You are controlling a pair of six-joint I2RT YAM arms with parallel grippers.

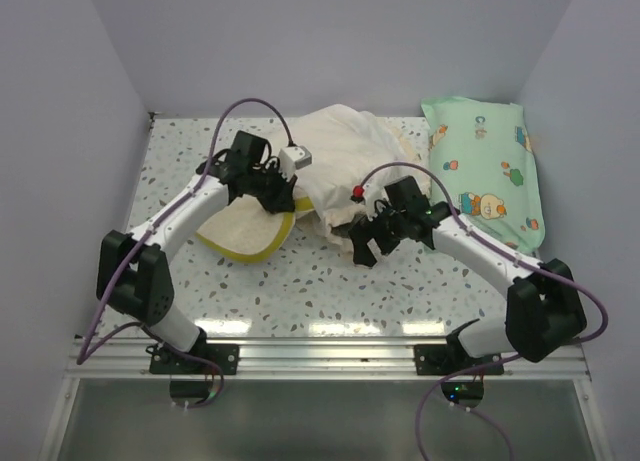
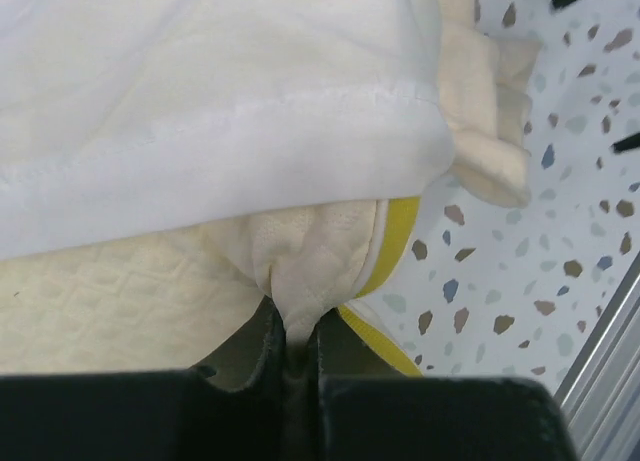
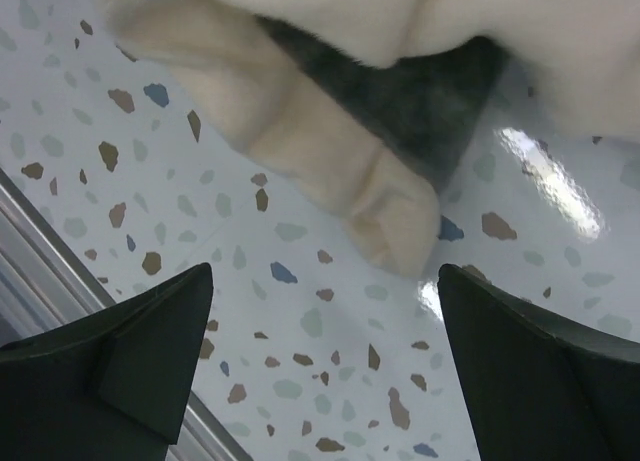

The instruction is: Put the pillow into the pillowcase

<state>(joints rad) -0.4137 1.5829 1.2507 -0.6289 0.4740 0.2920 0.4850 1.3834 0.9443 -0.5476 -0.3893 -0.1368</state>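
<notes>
Our left gripper (image 2: 293,333) is clamped on a puckered fold of the pillow (image 2: 120,291), probably so that it can push the pillow rightward into the pillowcase (image 1: 345,156), whose hem already overlaps the pillow's far edge at mid-table. Our right gripper (image 3: 325,271) hovers just near of the ruffled trim (image 3: 385,211) with its jaws wide apart, seemingly ready to hold the mouth open

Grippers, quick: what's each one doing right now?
Left gripper: closed, pinching a fold of the pillow.
Right gripper: open, holding nothing, near the pillowcase trim.
</notes>
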